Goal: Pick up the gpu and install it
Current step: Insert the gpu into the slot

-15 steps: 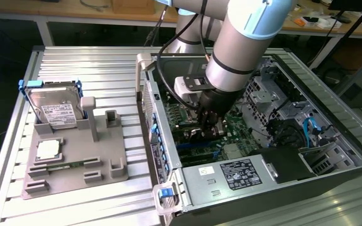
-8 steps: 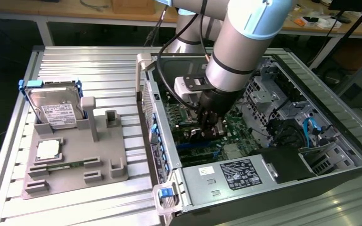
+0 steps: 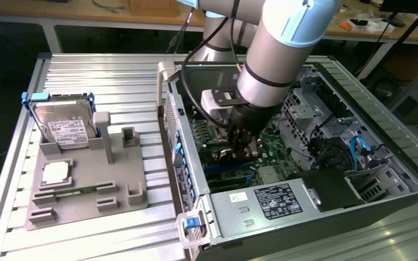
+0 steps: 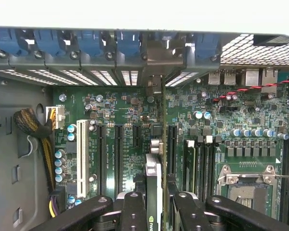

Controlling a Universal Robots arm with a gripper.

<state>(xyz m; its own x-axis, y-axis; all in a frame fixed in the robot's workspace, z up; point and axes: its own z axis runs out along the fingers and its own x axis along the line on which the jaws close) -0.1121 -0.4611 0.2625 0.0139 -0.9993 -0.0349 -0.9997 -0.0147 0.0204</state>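
The gpu (image 4: pixel 153 192) is being held edge-on by the clenched jaws of the gripper (image 4: pixel 154 204), down inside the computer case (image 3: pixel 383 179), above the motherboard (image 4: pixel 130 115) slots; installation is underway, and precise slot alignment is judged necessary.

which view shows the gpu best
The wrist view: the gpu stands edge-on between the gripper fingers, over the motherboard slots. In the exterior view the arm hides most of it inside the case.
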